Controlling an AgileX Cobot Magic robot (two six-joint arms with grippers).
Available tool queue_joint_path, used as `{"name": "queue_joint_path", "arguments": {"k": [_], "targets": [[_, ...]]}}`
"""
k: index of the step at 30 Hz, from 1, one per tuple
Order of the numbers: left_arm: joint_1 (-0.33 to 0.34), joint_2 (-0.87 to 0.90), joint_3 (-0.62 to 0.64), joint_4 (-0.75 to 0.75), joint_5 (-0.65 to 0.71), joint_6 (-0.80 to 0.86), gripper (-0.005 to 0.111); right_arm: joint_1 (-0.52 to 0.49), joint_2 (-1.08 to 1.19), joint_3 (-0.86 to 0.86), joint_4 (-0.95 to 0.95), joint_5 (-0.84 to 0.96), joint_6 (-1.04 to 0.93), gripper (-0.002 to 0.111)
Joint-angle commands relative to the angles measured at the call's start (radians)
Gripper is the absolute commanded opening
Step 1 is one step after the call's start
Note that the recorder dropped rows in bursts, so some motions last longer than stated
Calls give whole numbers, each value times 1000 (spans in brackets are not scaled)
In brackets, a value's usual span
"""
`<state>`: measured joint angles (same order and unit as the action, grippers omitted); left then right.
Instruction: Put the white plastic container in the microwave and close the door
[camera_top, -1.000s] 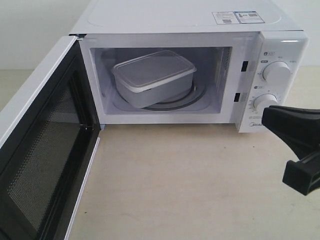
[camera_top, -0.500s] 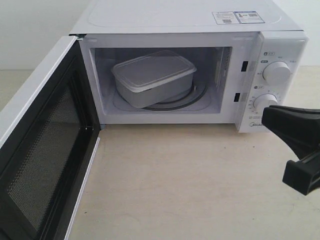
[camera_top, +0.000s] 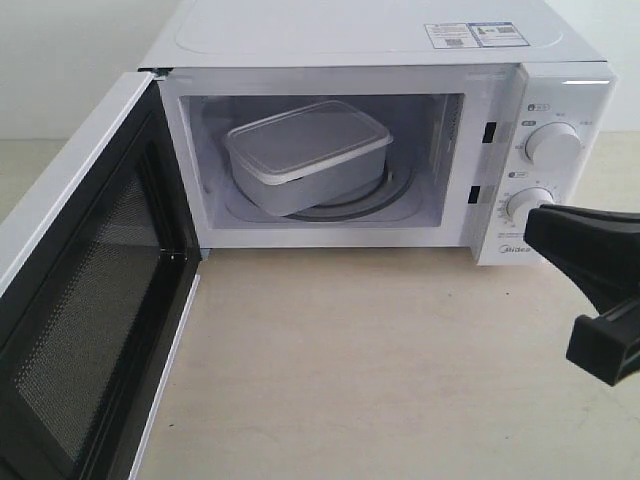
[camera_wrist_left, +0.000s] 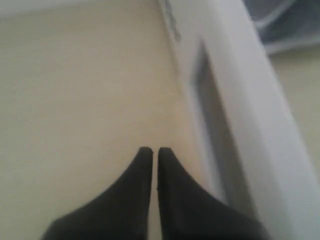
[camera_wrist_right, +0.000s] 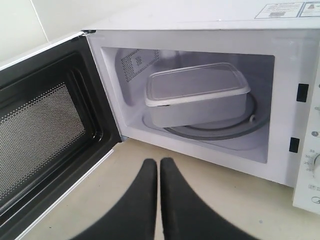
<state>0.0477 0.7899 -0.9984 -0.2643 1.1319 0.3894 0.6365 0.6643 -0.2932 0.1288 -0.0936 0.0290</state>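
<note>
Here, the white plastic container (camera_top: 305, 155) sits lid-on inside the microwave (camera_top: 380, 35), resting on the glass turntable (camera_top: 392, 196). It is turned at an angle to the cavity walls and lies toward the cavity's left side in the exterior view. The door (camera_top: 90, 300) stands wide open, swung out to the left of the cavity, with its black inner frame and mesh window facing the opening. Two round dials (camera_top: 553, 143) occupy the control panel at right. The right gripper (camera_wrist_right: 158, 161) hangs above the table (camera_top: 350, 350) in front of the control panel, its fingers pressed together with only a thin slit between them and nothing held. The left gripper (camera_wrist_left: 151, 149) is likewise closed and empty, over the tabletop beside a blurred white panel (camera_wrist_left: 260, 115); which part of the appliance this is cannot be told.
</note>
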Motion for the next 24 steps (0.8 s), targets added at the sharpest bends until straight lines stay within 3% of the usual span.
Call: {"name": "queue_joint_path", "arguments": {"k": [1,6,13,16,21,24], "targets": [[1,211,-107,-238,89,81,4,1,-4,4,-4,18,-9,0],[1,360,-136,-182,89,0,4,1,-4,4,-4,42,-11,0],[-1,351,-124,-215,89,-73,4,1,-4,1,-4,59,-43,0],[-39,323,-85,-242,89,-77,4,1,-4,1,-4,48,-60,0],[-115,299,9,-123,89,-151,4,1,-4,-13,-2,18,-60,0],[-133,286,29,-127,89,-157,4,1,-4,-54,-2,22,-60,0]]}}
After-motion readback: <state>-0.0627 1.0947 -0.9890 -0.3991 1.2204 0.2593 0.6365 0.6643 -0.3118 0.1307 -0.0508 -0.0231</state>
